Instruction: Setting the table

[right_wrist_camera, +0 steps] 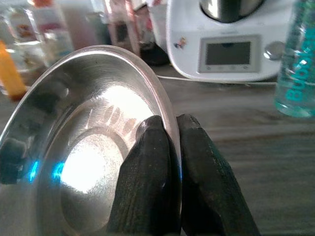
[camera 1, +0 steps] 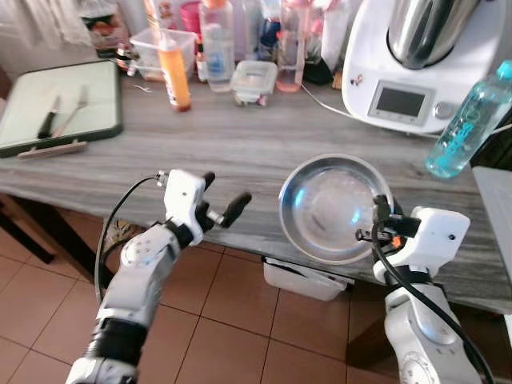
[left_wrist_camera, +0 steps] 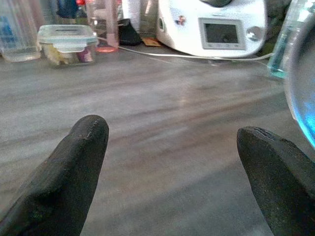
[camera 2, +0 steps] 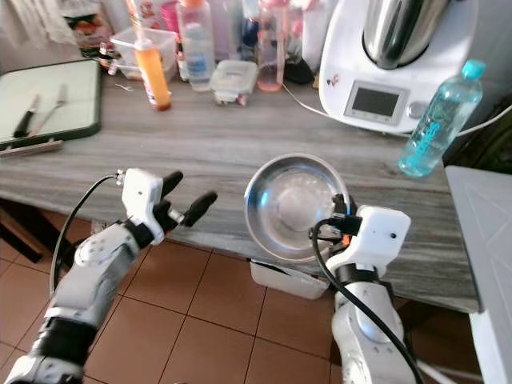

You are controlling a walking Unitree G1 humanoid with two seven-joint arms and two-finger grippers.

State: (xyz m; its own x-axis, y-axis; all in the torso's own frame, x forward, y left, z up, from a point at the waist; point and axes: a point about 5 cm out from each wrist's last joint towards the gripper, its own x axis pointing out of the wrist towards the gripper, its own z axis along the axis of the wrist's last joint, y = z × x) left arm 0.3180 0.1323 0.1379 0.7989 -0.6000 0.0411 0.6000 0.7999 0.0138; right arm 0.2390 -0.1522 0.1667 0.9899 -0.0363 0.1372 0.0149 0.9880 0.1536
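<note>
steel bowl (camera 1: 332, 206) pinched at its rim by right gripper (right_wrist_camera: 170, 142), held tilted over the worktop (camera 1: 216, 144) edge, near side of the white kitchen machine (camera 1: 416, 60) | left gripper (camera 1: 220, 200) spread wide, nothing held, left of the bowl | risk: thin rim grip, bowl may be swung or dropped off the edge

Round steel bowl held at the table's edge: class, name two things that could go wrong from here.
1. The right gripper pinches only the thin rim of the round steel bowl, so the bowl may tilt or slip.
2. The bowl sits at the near edge of the grey wooden table, partly over the tiled floor; if released there, it could fall.
</note>
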